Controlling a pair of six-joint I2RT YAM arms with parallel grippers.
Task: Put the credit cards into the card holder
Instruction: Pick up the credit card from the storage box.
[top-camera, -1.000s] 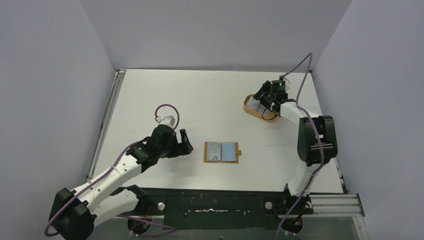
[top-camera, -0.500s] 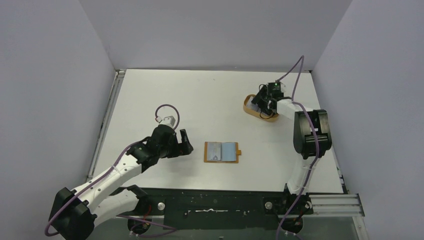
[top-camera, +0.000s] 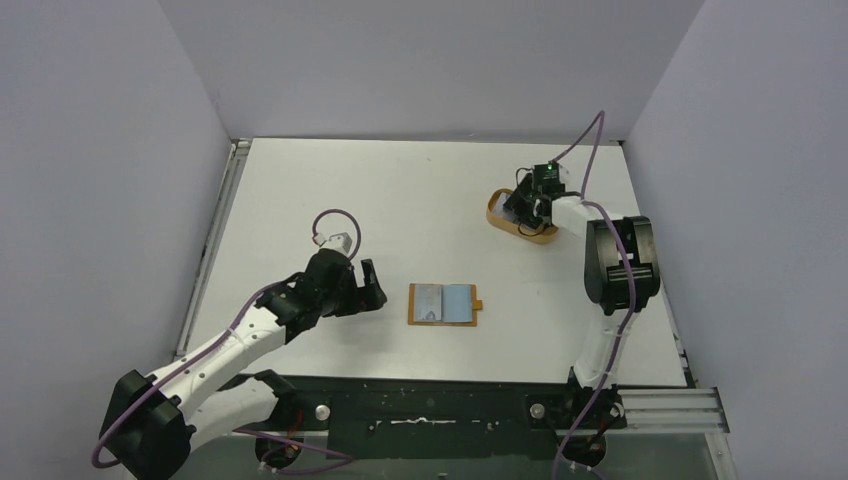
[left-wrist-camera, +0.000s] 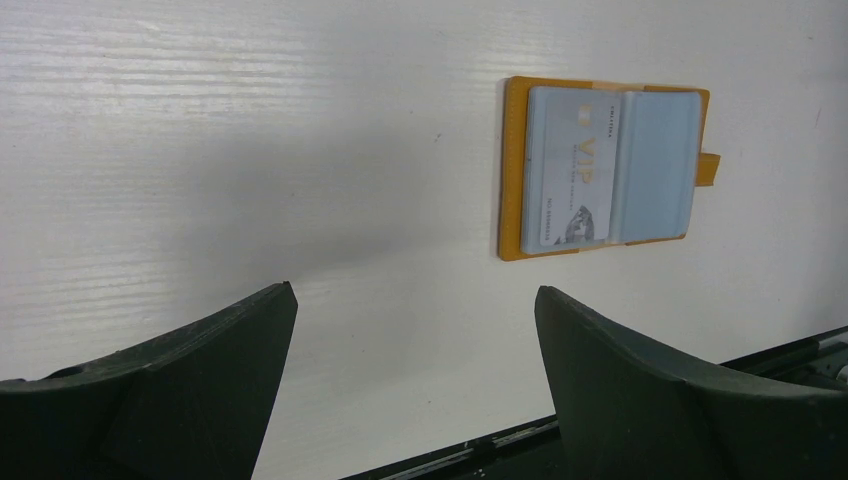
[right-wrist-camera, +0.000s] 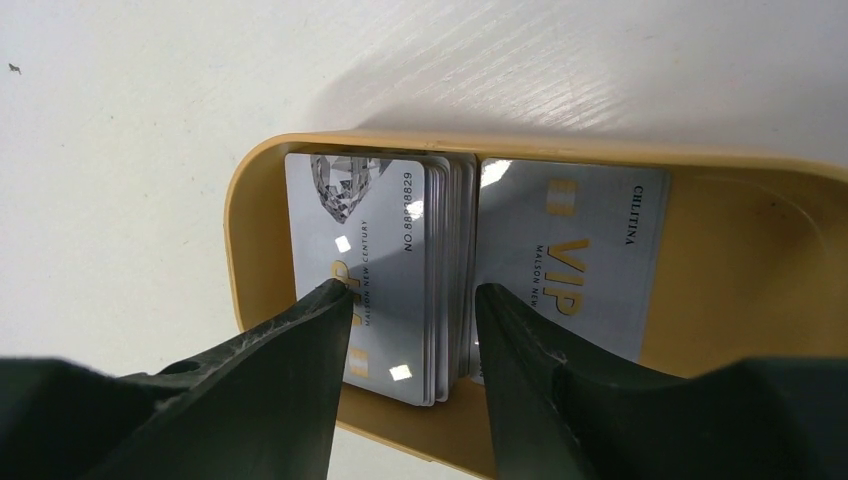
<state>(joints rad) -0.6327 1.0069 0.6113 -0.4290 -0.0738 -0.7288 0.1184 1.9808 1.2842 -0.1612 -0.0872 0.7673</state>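
Observation:
The card holder (top-camera: 445, 303) lies open on the table, orange outside, grey-blue inside. One pale credit card (left-wrist-camera: 570, 165) sits on the left half of the card holder (left-wrist-camera: 655, 160). My left gripper (top-camera: 372, 282) hovers left of it, open and empty (left-wrist-camera: 415, 290). More credit cards (right-wrist-camera: 390, 260) stand as a leaning stack in an orange tray (right-wrist-camera: 240, 220), with another card (right-wrist-camera: 575, 250) flat beside them. My right gripper (top-camera: 518, 208) is down in the tray (top-camera: 495, 215). Its jaws are partly open and straddle the stack (right-wrist-camera: 412, 290).
Grey walls enclose the white table on three sides. A metal rail (top-camera: 215, 230) runs along the left edge. A black base bar (top-camera: 430, 410) spans the near edge. The right arm's purple cable (top-camera: 590, 135) arcs above the tray.
My right gripper has dropped lower into the tray and its jaws have narrowed around the card stack. The left arm and the card holder have not moved.

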